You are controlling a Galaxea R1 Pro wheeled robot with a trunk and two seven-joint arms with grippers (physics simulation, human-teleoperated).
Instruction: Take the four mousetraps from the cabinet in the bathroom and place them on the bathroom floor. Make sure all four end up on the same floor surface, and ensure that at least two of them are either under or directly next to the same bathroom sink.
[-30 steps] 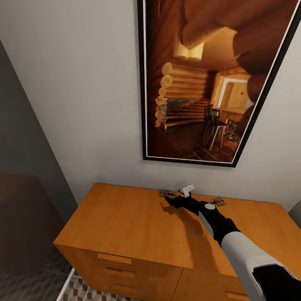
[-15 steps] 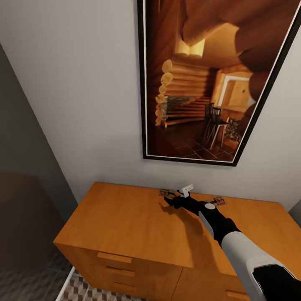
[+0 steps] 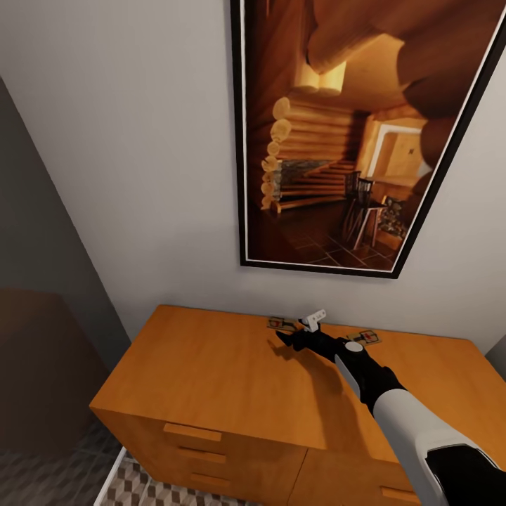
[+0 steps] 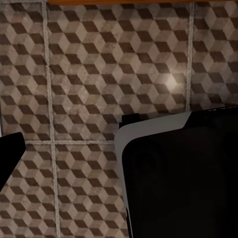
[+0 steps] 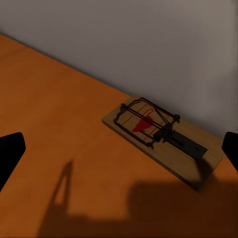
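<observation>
the cabinet [image 3: 232,379] carries two mousetraps along its back edge by the wall, and the right gripper [image 3: 299,330] hovers with fingers spread wide just short of the nearer mousetrap [image 5: 161,133]. that trap lies straight ahead between the open fingers, its long axis slanted across the approach. the second mousetrap [image 3: 365,339] is half hidden behind the right arm, and the left gripper's state cannot be told in its wrist view of the bathroom floor [image 4: 74,74].

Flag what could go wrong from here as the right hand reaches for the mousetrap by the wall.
1. The mousetrap lies flat on the cabinet top close to the wall, so the open right hand may hit the wall or just push the trap along instead of getting hold of it.
2. A second mousetrap sits right beside the right forearm, which could sweep it aside.
</observation>
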